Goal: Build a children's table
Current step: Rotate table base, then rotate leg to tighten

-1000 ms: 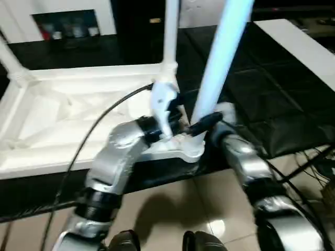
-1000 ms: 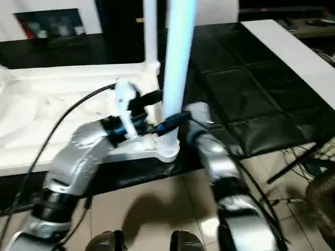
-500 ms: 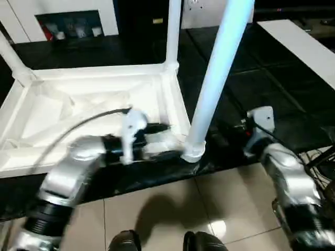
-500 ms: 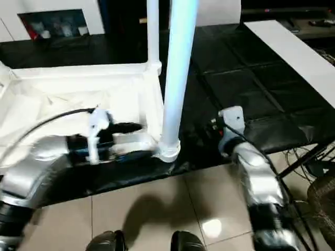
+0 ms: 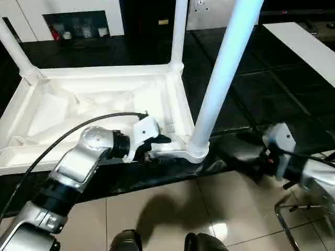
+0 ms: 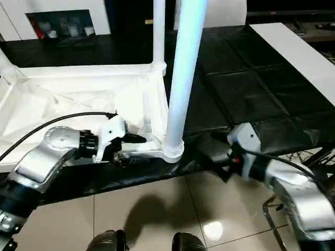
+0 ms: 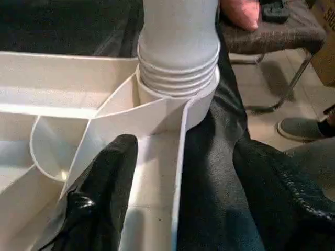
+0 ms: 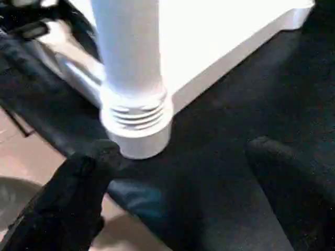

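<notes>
With the upturned table top (image 5: 99, 99) laid on the black desk (image 5: 272, 89), its near corner leg (image 5: 222, 78), threads showing, is judged unfinished: left pincer (image 7: 180, 209) straddles the rim, right pincer (image 8: 178, 209) gapes empty beside the socket, regrasping is needed

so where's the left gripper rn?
The left gripper sits at the upturned table top's near rim, just left of the nearest leg in its corner socket, one finger inside the rim wall.

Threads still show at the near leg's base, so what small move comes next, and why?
Probably bring the right gripper, open and standing clear, back around the near leg to turn it further: thread rings still sit above the corner socket.
</notes>
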Tool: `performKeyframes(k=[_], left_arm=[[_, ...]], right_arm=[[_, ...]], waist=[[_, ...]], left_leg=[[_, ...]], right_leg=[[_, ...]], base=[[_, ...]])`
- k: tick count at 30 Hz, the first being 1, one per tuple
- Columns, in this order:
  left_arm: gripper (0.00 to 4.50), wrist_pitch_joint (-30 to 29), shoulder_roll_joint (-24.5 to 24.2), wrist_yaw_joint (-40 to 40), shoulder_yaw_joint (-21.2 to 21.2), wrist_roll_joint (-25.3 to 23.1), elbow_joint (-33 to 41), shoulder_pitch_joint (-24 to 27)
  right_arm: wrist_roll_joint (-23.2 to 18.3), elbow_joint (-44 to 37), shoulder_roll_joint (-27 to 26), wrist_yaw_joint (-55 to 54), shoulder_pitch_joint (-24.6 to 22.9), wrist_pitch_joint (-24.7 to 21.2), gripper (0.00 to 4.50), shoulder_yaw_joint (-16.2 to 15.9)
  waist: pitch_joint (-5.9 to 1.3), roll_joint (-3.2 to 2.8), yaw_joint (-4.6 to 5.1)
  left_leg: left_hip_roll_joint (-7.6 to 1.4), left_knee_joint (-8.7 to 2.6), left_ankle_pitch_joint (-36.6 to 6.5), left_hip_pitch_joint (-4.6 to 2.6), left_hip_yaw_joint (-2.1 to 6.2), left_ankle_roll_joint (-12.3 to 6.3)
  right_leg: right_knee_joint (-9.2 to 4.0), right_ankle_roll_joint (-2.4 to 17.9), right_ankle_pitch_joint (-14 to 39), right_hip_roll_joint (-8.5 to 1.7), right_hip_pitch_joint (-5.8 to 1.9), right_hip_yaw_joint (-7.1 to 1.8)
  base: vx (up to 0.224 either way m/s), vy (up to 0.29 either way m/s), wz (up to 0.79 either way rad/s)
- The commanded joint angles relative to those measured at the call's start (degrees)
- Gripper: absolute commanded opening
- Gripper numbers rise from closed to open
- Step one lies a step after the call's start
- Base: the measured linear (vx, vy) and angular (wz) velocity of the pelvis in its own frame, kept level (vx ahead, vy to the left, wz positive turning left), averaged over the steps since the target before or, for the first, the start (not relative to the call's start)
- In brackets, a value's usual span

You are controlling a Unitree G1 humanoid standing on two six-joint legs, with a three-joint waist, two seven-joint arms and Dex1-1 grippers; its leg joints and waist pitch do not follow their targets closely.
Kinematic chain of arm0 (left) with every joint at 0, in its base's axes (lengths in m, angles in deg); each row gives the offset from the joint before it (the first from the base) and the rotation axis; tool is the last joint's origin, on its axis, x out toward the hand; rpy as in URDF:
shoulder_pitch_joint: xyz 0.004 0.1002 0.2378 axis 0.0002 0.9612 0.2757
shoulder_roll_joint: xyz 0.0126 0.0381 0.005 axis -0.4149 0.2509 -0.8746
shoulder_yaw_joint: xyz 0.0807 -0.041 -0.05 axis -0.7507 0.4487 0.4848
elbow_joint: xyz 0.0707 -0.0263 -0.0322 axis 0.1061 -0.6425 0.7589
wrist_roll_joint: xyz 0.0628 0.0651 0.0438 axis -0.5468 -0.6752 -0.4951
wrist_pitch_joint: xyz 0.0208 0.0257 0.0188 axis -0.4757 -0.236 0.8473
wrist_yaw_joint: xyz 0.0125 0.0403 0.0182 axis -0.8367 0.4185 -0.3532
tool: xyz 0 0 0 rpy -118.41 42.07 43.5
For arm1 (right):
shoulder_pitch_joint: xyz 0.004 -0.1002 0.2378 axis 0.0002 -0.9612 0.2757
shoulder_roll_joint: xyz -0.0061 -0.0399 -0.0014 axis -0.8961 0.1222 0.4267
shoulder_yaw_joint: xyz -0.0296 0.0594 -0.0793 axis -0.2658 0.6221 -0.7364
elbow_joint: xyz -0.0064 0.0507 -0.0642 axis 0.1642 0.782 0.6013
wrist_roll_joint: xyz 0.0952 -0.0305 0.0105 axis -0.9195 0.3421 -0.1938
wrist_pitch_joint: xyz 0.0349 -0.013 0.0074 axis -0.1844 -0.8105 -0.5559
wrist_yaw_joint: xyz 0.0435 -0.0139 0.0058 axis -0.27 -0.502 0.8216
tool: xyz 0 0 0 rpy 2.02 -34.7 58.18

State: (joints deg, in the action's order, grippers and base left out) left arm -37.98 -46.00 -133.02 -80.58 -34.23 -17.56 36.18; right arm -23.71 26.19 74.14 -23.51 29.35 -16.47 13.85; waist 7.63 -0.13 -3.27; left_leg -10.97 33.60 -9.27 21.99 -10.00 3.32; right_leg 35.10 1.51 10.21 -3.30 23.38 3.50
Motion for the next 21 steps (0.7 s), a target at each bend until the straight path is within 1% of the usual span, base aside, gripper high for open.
performKeyframes(k=[1,2,3,5,6,7,8,9,10,13,14,15,18,19,21], left_arm=[[2.91,-1.16,-0.13,0.51,-0.77,-1.16,-0.60,-0.68],[2.86,-1.33,-0.05,0.89,-0.87,-1.54,-1.18,-0.97],[2.74,-1.43,0.01,1.09,-0.85,-1.67,-1.44,-1.10],[2.53,-2.39,0.52,2.67,-0.51,-2.50,-3.71,-2.21],[2.53,-2.39,0.52,2.67,-0.51,-2.50,-3.71,-2.21],[2.40,-2.45,0.69,2.95,-0.40,-2.83,-4.47,-2.56],[2.40,-2.55,0.63,2.92,-0.45,-3.25,-5.44,-3.01],[2.23,-2.62,0.55,2.86,-0.50,-3.55,-6.03,-3.29],[2.18,-2.93,0.31,2.11,-0.45,-3.40,-6.33,-3.52],[1.98,-3.14,0.17,1.21,-0.35,-2.97,-6.10,-3.55],[1.98,-3.33,0.06,0.55,-0.50,-2.73,-5.92,-3.56],[1.80,-3.73,-0.04,-0.01,-0.65,-2.47,-5.64,-3.54],[1.67,-4.76,-0.62,-1.71,-1.27,-2.08,-4.84,-3.28],[1.59,-4.83,-0.95,-2.01,-1.43,-2.28,-4.67,-3.13],[1.39,-4.57,-0.82,-1.91,-1.10,-2.53,-4.91,-3.09]], right_arm=[[-0.77,-2.26,1.12,1.23,-0.87,-1.11,4.50,0.07],[-0.93,-2.79,1.34,1.57,-1.14,-1.44,4.50,0.03],[-0.99,-2.93,1.36,1.63,-1.20,-1.56,4.50,0.01],[-1.33,-4.15,1.35,1.77,-1.53,-2.61,4.50,-0.24],[-1.33,-4.15,1.35,1.77,-1.53,-2.61,4.50,-0.24],[-1.54,-4.58,1.46,1.65,-1.63,-3.02,4.50,-0.37],[-1.76,-4.97,1.59,1.55,-1.67,-3.33,4.50,-0.58],[-1.89,-5.18,1.68,1.49,-1.69,-3.48,4.50,-0.73],[-1.88,-5.23,1.71,1.50,-1.62,-3.55,4.50,-0.88],[-1.73,-5.07,1.65,1.56,-1.55,-3.54,4.50,-0.89],[-1.66,-5.07,1.66,1.67,-1.57,-3.60,4.50,-0.91],[-1.56,-5.07,1.66,1.74,-1.59,-3.57,4.50,-0.94],[-1.43,-5.28,1.67,1.88,-1.72,-3.73,4.50,-1.08],[-1.44,-5.34,1.69,1.76,-1.67,-3.78,4.50,-1.19],[-1.62,-5.49,1.74,1.60,-1.69,-3.92,4.50,-1.24]], waist=[[-5.17,0.45,-0.38],[-5.16,0.41,-0.35],[-5.20,0.34,-0.45],[-5.20,0.46,-0.46],[-5.26,0.41,-0.53],[-5.28,0.41,-0.53],[-5.32,0.51,-0.55],[-5.31,0.40,-0.62],[-5.35,0.44,-0.62],[-5.33,0.47,-0.63],[-5.38,0.61,-0.62],[-5.39,0.53,-0.65],[-5.40,0.50,-0.65],[-5.37,0.42,-0.64],[-5.37,0.44,-0.62]], left_leg=[[-1.98,-3.25,-10.08,-0.87,0.52,-3.92],[-1.96,-3.27,-9.78,-0.75,0.56,-3.99],[-1.94,-3.20,-9.59,-0.83,0.51,-4.12],[-1.86,-3.18,-9.36,-0.77,0.54,-4.23],[-1.92,-3.18,-9.31,-0.80,0.60,-4.20],[-1.93,-3.15,-9.20,-0.76,0.59,-4.19],[-1.90,-3.12,-9.20,-0.79,0.55,-4.23],[-1.91,-3.13,-9.16,-0.82,0.59,-4.24],[-1.89,-3.13,-8.97,-0.75,0.60,-4.25],[-1.90,-3.13,-9.15,-0.70,0.61,-4.09],[-1.88,-3.09,-9.09,-0.69,0.58,-4.10],[-1.87,-3.09,-8.92,-0.70,0.59,-4.10],[-1.88,-3.07,-8.59,-0.66,0.60,-4.24],[-1.89,-3.10,-8.62,-0.71,0.62,-4.27],[-1.92,-3.08,-8.77,-0.73,0.62,-4.26]], right_leg=[[-4.81,10.19,15.29,-4.44,-3.17,-2.99],[-4.75,10.34,15.06,-4.45,-3.24,-2.96],[-4.76,10.52,14.70,-4.35,-3.13,-2.92],[-4.70,10.40,14.67,-4.27,-3.16,-2.82],[-4.70,10.43,14.71,-4.40,-3.20,-2.82],[-4.70,10.63,14.43,-4.44,-3.21,-2.83],[-4.76,10.63,14.40,-4.41,-3.23,-2.83],[-4.71,10.57,14.45,-4.39,-3.21,-2.80],[-4.69,10.51,14.07,-4.41,-3.29,-2.82],[-4.71,10.60,14.77,-4.56,-3.28,-2.80],[-4.71,10.55,14.73,-4.52,-3.31,-2.80],[-4.66,10.53,14.80,-4.55,-3.31,-2.78],[-4.57,10.75,14.18,-4.54,-3.32,-2.80],[-4.58,10.82,14.11,-4.49,-3.26,-2.77],[-4.56,11.00,13.81,-4.51,-3.27,-2.78]], base=[[0.000,0.000,0.00],[0.000,0.000,0.00],[0.000,0.000,0.00],[0.000,0.000,0.00],[0.000,0.000,0.00],[0.000,0.000,0.00],[0.000,0.000,0.00],[0.000,0.000,0.00],[0.000,0.000,0.00],[0.000,0.000,0.00],[0.000,0.000,0.00],[0.000,0.000,0.00],[0.000,0.000,0.00],[0.000,0.000,0.00],[0.000,0.000,0.00]])
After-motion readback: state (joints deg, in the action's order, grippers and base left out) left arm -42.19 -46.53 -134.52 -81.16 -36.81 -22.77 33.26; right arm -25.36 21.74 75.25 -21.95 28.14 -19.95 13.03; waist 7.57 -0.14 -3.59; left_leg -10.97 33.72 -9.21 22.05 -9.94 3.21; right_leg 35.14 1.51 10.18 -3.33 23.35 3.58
